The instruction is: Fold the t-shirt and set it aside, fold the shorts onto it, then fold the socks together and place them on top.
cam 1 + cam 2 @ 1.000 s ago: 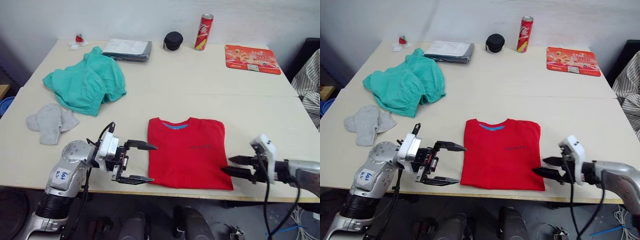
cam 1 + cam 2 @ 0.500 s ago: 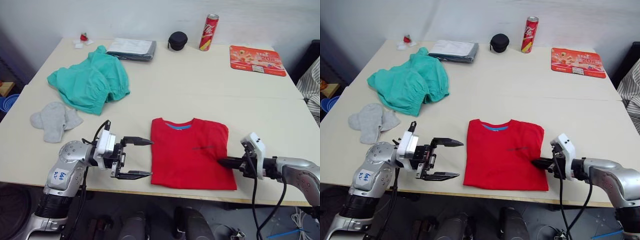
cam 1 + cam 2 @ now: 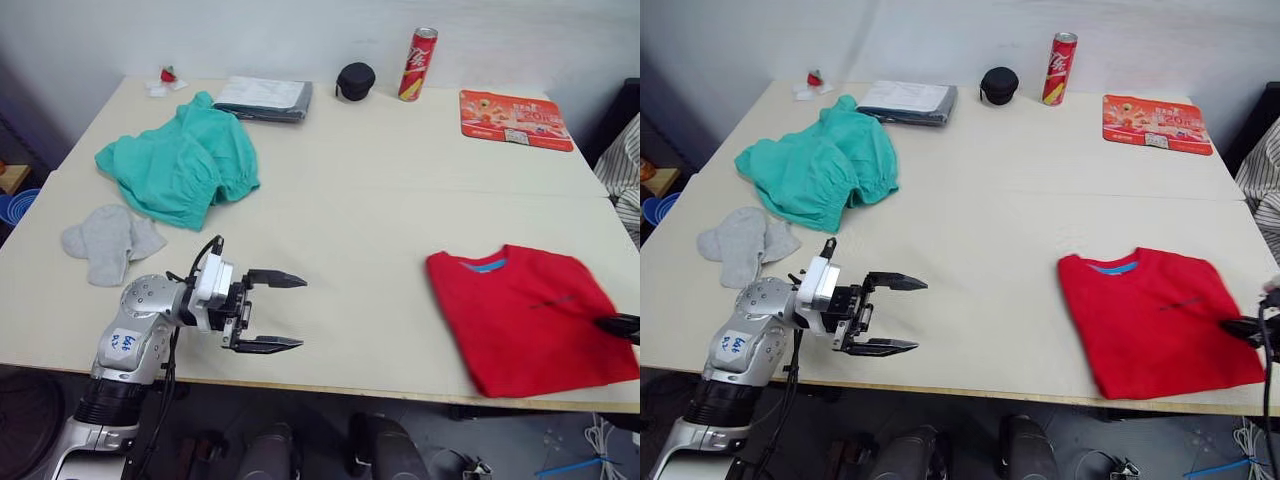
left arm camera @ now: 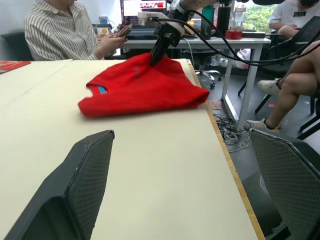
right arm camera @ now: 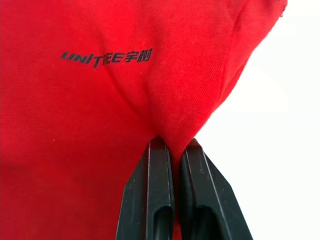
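Note:
The folded red t-shirt [image 3: 530,315] lies flat near the table's front right corner, collar facing away from me. My right gripper [image 5: 174,146] is shut on a pinch of the t-shirt's right edge, at the far right of the table [image 3: 618,325]. It also shows from the left wrist view, standing over the t-shirt [image 4: 145,85]. My left gripper [image 3: 297,312] hovers open and holds nothing, near the front edge left of centre. The teal shorts [image 3: 180,165] lie crumpled at the back left. In front of them, the grey socks [image 3: 108,240] lie crossed, one over the other.
Along the back edge stand a flat grey packet [image 3: 265,97], a black round case [image 3: 355,80], a red can [image 3: 424,63] and a red printed mat [image 3: 515,118]. People sit beyond the table's right side, one in a striped shirt [image 4: 65,30].
My right gripper closed on the t-shirt's right edge and dragged it across the table to the right. The left gripper stayed open in about the same place.

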You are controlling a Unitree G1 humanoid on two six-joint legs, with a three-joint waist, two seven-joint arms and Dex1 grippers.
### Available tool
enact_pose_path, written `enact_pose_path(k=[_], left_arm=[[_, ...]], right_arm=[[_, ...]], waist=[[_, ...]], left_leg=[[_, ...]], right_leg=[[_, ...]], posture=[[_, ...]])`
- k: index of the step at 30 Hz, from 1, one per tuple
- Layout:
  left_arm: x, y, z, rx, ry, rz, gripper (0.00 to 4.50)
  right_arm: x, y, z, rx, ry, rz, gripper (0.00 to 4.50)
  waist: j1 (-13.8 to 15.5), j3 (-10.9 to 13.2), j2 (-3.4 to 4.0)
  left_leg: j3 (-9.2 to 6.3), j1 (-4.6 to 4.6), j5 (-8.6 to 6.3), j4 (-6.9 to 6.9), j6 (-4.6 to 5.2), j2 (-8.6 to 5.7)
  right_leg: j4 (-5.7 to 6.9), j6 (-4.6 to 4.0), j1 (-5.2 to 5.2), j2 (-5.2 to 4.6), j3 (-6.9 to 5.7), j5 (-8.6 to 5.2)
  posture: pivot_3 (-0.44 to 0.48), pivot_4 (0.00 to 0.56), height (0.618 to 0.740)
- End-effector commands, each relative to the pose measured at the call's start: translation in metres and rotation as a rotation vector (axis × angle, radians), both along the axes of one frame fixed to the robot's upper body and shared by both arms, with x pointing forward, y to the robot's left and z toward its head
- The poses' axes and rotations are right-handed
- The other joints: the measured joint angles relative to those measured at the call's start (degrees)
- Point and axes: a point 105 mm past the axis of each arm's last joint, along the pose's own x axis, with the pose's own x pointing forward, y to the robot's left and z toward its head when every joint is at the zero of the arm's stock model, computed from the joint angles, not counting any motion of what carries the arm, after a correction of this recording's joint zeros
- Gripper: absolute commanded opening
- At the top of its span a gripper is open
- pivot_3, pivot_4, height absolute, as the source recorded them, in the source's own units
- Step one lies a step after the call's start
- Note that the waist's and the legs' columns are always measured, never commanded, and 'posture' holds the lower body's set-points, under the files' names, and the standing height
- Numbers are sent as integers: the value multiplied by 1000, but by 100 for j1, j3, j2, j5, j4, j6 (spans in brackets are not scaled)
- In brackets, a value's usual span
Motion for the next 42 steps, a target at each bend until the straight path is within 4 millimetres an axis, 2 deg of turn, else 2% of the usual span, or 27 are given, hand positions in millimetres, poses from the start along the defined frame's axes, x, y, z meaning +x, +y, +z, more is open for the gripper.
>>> enact_pose_path(k=[1, 7, 9, 10, 15, 19, 20, 21, 22, 23, 26, 28, 31, 34, 37, 40, 42], left_arm=[[2, 2, 8, 8, -46, 3, 4500], [4, 11, 11, 30, -60, 42, 4500], [4, 18, 10, 47, -42, 53, 4500], [4, 22, 10, 55, -32, 61, 4500], [12, 61, 5, 84, 11, 260, 4500], [16, 105, -5, 120, 16, 470, 4500], [15, 117, -6, 120, -2, 527, 4500], [14, 130, -8, 128, -25, 594, 4500], [11, 144, -13, 140, -35, 661, 4500], [6, 157, -18, 154, -36, 723, 4500], [-7, 187, -26, 161, -17, 879, 4500], [-14, 202, -29, 141, -2, 975, 4500], [-27, 222, -35, 126, 33, 1098, 4500], [-44, 244, -45, 146, 80, 1214, 4500], [-53, 260, -49, 158, 129, 1288, 4500], [-43, 264, -38, 127, 129, 1313, 4500], [-26, 257, -27, 124, 117, 1286, 4500]], right_arm=[[1, -18, 6, -60, -1, -32, 12], [16, -15, 5, -10, -70, -54, 12], [13, -16, 8, 71, -43, -111, 556], [14, -16, 13, 41, -76, -83, 812], [-14, -1, 34, -61, -63, 72, 2509], [-19, 32, 64, -189, -289, 267, 3965], [-18, 52, 76, -172, -433, 342, 4326], [-17, 68, 87, -160, -591, 372, 4470], [-18, 86, 91, -135, -692, 381, 4470], [-19, 106, 86, -112, -741, 406, 4470], [-27, 155, 45, -100, -707, 486, 4470], [-31, 174, 25, -96, -678, 521, 4470], [-32, 191, 14, -44, -716, 499, 4470], [-38, 210, 6, -8, -736, 558, 4470], [-44, 218, -3, 25, -732, 571, 4470], [-50, 229, -4, 60, -755, 602, 4470], [-50, 235, 2, 75, -790, 609, 4470]], waist=[[-38, 3, 8], [-42, 7, 23], [-39, 11, 30], [-39, 10, 32], [27, 16, 67], [-21, 22, 66], [-36, 30, 49], [-54, 26, 32], [-58, 25, 27], [-63, 25, 27], [-30, 26, 32], [24, 27, 33], [59, 27, 32], [22, 22, 24], [-9, 21, 22], [-3, 17, 16], [5, 9, 2]], left_leg=[[1, 0, 1, 0, 0, 0], [3, 3, 10, 0, -12, 1], [3, 3, 10, 0, -13, 1], [3, 3, 10, 0, -13, 0], [-7, -3, 10, -9, -14, 1], [-1, 8, 3, -17, -22, 1], [-1, 7, 0, -22, -25, 2], [-2, 11, -11, -30, -45, 4], [-3, 14, -16, -33, -56, 15], [-2, 16, -25, -28, -71, 26], [-1, 13, -24, -37, -72, 26], [-3, 12, -21, -39, -67, 24], [-1, 9, -29, -29, -63, 9], [3, 14, -34, -28, -57, 2], [1, 15, -35, -34, -59, 4], [0, 15, -34, -34, -57, 5], [-1, 16, -34, -33, -57, 5]], right_leg=[[1, 0, 0, 0, 0, 0], [11, 0, -2, 2, 3, 0], [14, 0, -2, 2, 3, 0], [13, 0, -2, 0, 4, 0], [2, -2, -5, -1, -4, -1], [2, 0, -1, 1, 5, -1], [1, 0, -2, 1, 5, -1], [1, -1, -2, 3, 5, -1], [1, -1, -2, 15, 5, -1], [3, -1, -1, 23, 6, -1], [12, -15, -15, 22, 6, -9], [17, -22, -17, 19, 7, -13], [13, -20, -13, 3, 12, -12], [14, -16, -12, -6, 23, -9], [17, -22, -16, -5, 20, -13], [19, -23, -17, -5, 17, -14], [22, -24, -16, -6, 17, -14]], posture=[[0, 150, 740], [0, 150, 740], [0, 150, 740], [0, 150, 740], [0, 150, 740], [0, 150, 740], [0, 150, 740], [0, 150, 740], [0, 150, 740], [0, 150, 740], [0, 150, 740], [0, 150, 740], [0, 150, 740], [0, 150, 740], [0, 150, 740], [0, 150, 740], [0, 150, 740]])
